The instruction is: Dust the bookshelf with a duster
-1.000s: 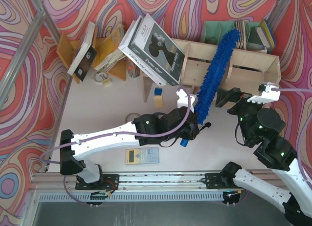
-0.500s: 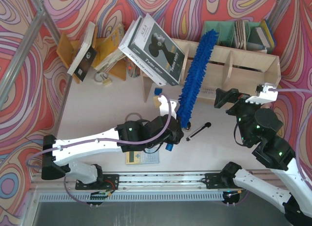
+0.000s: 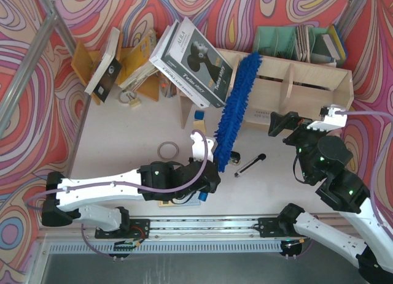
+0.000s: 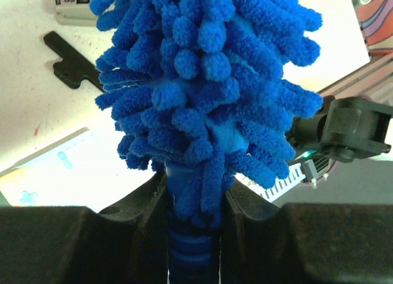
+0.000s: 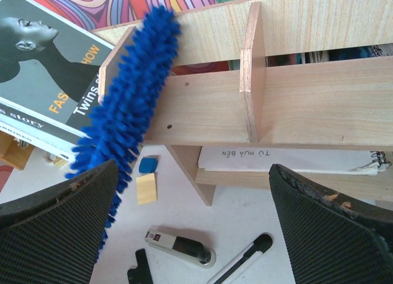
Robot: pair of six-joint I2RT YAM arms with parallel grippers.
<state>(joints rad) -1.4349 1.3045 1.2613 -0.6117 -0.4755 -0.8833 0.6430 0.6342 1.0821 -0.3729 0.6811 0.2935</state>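
Left hand [image 4: 193, 198] clenched on handle of blue duster [image 3: 236, 106], duster tip at left end of plywood bookshelf [image 3: 310, 81], right hand [image 3: 284, 122] spread wide, grasping nothing, pale table [image 3: 116, 130], swirl-patterned walls [image 3: 24, 69].

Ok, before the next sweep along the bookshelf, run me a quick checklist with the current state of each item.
1. Left gripper shut on the duster at its handle: ok.
2. Duster's tip lies across the left end of the bookshelf: ok; actual contact: cannot tell.
3. Right gripper open, empty, apart from the duster: ok.
4. Book leaning at the bookshelf's left end, right beside the duster: not ok, a sweep may knock it.
5. Pen flat on the table, to the right of the duster's lower end: ok.
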